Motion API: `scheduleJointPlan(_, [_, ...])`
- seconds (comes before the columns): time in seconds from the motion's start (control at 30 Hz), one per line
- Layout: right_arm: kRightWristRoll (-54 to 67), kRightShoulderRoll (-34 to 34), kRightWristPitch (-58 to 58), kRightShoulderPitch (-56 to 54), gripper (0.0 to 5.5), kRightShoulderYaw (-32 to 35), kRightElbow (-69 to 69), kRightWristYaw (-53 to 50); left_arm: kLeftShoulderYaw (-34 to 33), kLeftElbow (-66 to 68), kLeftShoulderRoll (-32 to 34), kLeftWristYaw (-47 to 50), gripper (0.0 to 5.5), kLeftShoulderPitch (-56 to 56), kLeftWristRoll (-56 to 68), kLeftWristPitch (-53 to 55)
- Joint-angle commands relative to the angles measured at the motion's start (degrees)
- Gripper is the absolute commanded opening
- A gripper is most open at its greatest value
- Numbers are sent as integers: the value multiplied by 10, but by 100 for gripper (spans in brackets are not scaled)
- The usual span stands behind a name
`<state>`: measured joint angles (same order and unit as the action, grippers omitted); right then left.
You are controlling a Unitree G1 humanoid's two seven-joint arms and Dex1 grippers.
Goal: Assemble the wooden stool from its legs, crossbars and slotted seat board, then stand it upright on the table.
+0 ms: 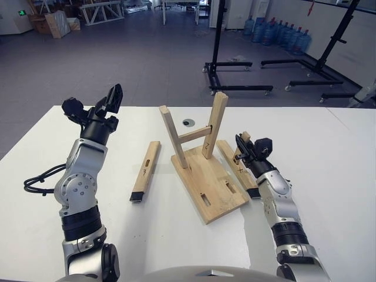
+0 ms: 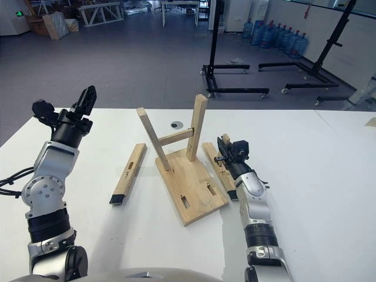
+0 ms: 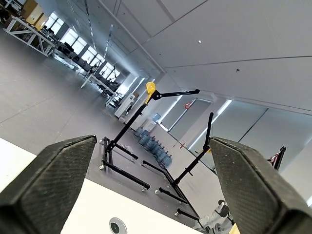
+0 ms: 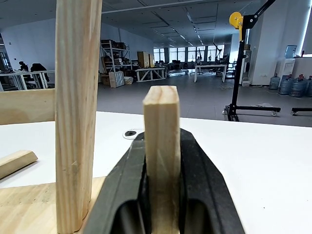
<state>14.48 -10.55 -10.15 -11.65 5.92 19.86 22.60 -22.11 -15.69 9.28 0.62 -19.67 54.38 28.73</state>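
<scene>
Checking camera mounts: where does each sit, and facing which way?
Left eye: head, looking forward-down at white table, pale wooden stool, both arms.
Right eye: beside it, same scene.
Left wrist: raised left arm, facing ceiling; black left gripper open.
Right wrist: low over table, right gripper shut on pale wooden bar; stool's upright leg shared with eyes.

Right pincer (image 2: 226,154) sits low on the counter (image 2: 317,176), gripping a wooden piece (image 2: 225,140). The seat board (image 2: 191,185), with two upright legs (image 2: 197,126) and a crossbar (image 2: 175,138), is just left of it. Left pincer (image 2: 87,100) is raised, with a loose leg (image 2: 128,171) lying below it to the right.
</scene>
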Motion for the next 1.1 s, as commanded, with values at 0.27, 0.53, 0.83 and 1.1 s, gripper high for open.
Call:
scheduleJointPlan(0.27, [-5, -5, 56, 15, 103, 8, 0, -13, 9, 6, 0, -9, 423, -1, -15, -6])
scheduleJointPlan(0.53, [21, -31, 145, 8, 176, 27, -174, -27, 15, 29, 4, -20, 423, -16, -14, -1])
scheduleJointPlan(0.83, [179, -115, 413, -133, 176, 125, -496, -147, 18, 83, 14, -34, 423, -77, -20, 3])
scheduleJointPlan(1.1, [170, -154, 501, -347, 176, 148, -409, -261, 4, 72, 11, -10, 423, -48, -57, -16])
